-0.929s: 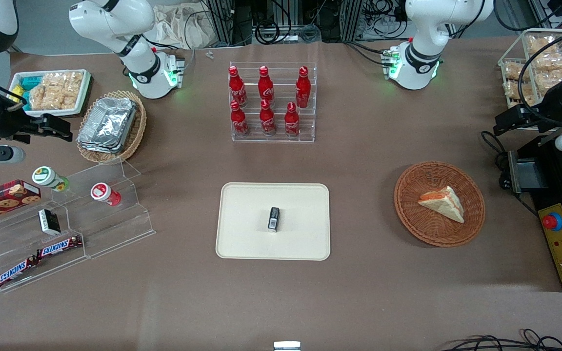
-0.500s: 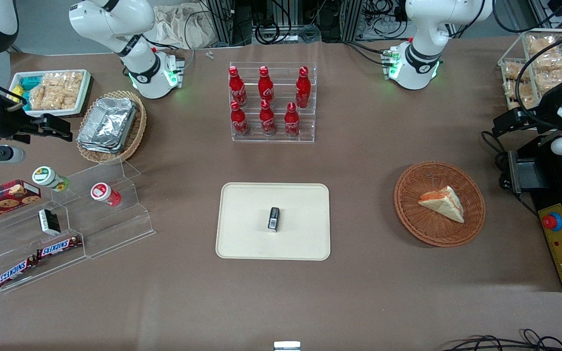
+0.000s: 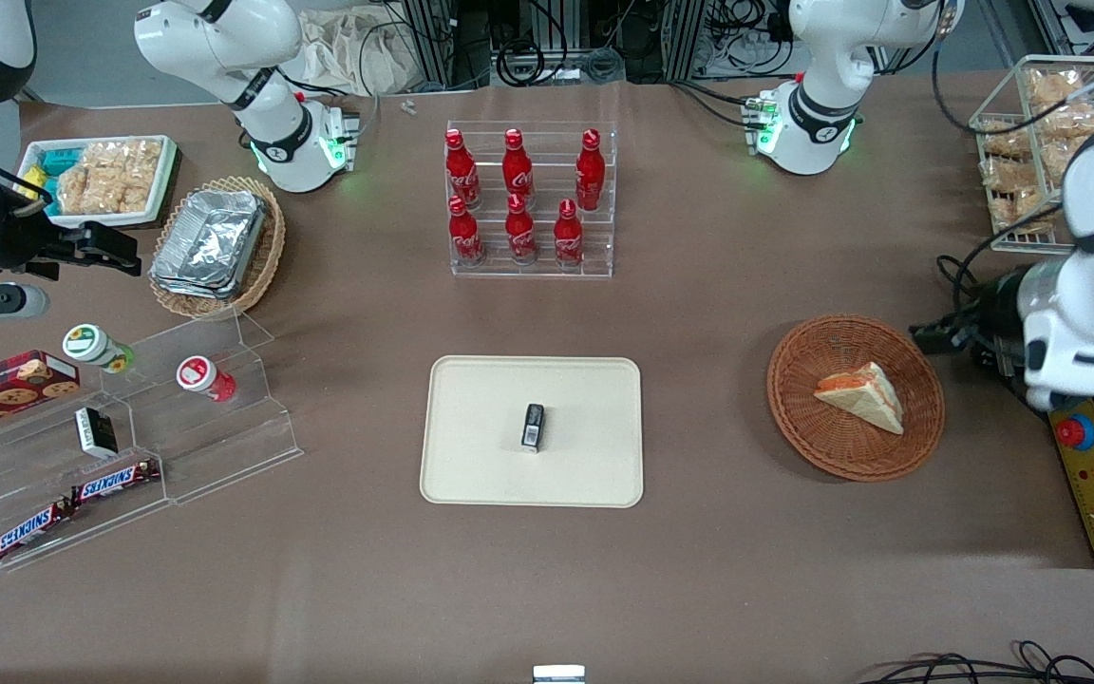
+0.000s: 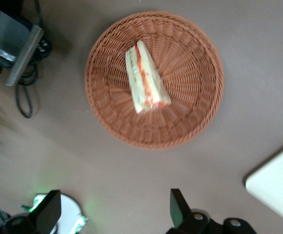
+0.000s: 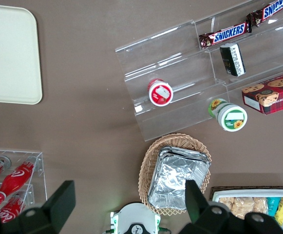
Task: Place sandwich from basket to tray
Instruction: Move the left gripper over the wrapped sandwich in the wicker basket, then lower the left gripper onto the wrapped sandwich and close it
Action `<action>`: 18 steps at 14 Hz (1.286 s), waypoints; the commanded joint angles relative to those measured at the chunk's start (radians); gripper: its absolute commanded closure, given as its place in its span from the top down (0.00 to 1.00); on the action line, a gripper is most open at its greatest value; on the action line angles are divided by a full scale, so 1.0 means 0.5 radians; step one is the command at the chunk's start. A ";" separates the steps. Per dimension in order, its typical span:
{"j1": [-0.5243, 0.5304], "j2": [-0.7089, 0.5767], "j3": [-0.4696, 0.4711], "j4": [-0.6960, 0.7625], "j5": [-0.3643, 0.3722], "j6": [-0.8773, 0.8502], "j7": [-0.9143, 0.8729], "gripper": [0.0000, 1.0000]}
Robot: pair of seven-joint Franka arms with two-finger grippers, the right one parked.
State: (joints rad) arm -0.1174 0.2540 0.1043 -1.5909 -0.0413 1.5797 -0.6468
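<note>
Front view: high, looking steeply down over the whole counter (image 3: 718,570). Left wrist view: looks straight down past the wide-open claw (image 4: 113,214) at the basket (image 4: 199,58) from well above. Both share the basket (image 3: 794,418), sandwich (image 3: 860,397) and tray (image 3: 471,465) edge.

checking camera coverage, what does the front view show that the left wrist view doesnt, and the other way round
Only the front view shows the whole tray with a small dark packet on it, the cola bottles in their clear rack, and the snack shelves.

Only the left wrist view clearly shows the gripper's fingers open, high above the table beside the basket.

Both show the sandwich lying in the basket, untouched; the wrist view catches just a corner of the tray.
</note>
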 commanded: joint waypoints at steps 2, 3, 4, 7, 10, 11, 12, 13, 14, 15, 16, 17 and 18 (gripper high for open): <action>-0.004 -0.075 0.052 -0.538 -0.003 0.692 -0.157 1.00; -0.004 -0.069 0.052 -0.643 0.000 0.849 -0.212 1.00; -0.008 -0.057 0.052 -0.732 0.003 0.981 -0.280 1.00; -0.005 -0.054 0.055 -1.002 -0.003 1.325 -0.311 1.00; -0.004 -0.002 0.055 -1.190 -0.006 1.650 -0.351 1.00; -0.004 0.032 0.055 -1.193 -0.009 1.709 -0.381 1.00; -0.008 0.074 0.052 -1.187 -0.009 1.731 -0.424 0.99; -0.011 0.099 0.052 -1.190 -0.009 1.776 -0.461 0.84; -0.011 0.121 0.052 -1.193 -0.009 1.816 -0.501 0.59; -0.014 0.148 0.052 -1.184 -0.006 1.829 -0.519 0.36; -0.014 0.148 0.052 -1.184 -0.009 1.838 -0.520 0.14; -0.014 0.133 0.052 -1.181 -0.006 1.838 -0.523 0.00; -0.011 0.106 0.052 -1.178 -0.006 1.829 -0.526 0.00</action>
State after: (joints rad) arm -0.1172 0.3350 0.1276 -2.1600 -0.0502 2.4682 -0.8752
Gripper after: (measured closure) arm 0.476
